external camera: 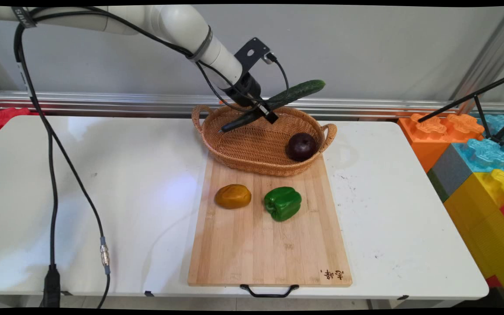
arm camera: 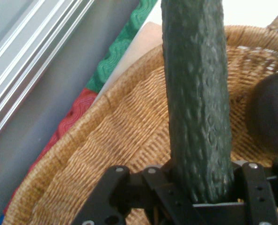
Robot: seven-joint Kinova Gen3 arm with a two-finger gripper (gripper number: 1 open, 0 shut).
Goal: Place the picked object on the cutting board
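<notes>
The black two-finger tool [external camera: 264, 110] was clamped on a long, bumpy dark green cucumber [external camera: 278, 103], gripping it somewhere along its middle. The cucumber hung tilted in the air above the oval woven wicker basket [external camera: 252, 151]: its lower end pointed down and left toward the basket's inside, and its upper end rose to the right, past the basket's far rim, against the grey wall [external camera: 365, 43]. In the hand view the cucumber [arm camera: 197, 103] ran straight up from between the tool's [arm camera: 202, 199] black linkage, with the basket's [arm camera: 106, 154] woven wall close behind it. Whether the lower tip touched the weave could not be told.

Inside the basket, against its right side, lay a round dark purple fruit [external camera: 301, 146], seen also at the right edge of the hand view [arm camera: 272, 112], just beside the cucumber there.

The basket stood on the far end of a rectangular light bamboo cutting board [external camera: 269, 245] with a black handle [external camera: 269, 291] at its near edge. On the board, near the basket, lay a brownish-orange rounded potato-like piece [external camera: 233, 196] and, just to its right but apart, a glossy green bell pepper [external camera: 283, 203]. The board rested on the white bench [external camera: 103, 183]. Large coloured building blocks [external camera: 475, 153] stood beside the bench's right end.
</notes>
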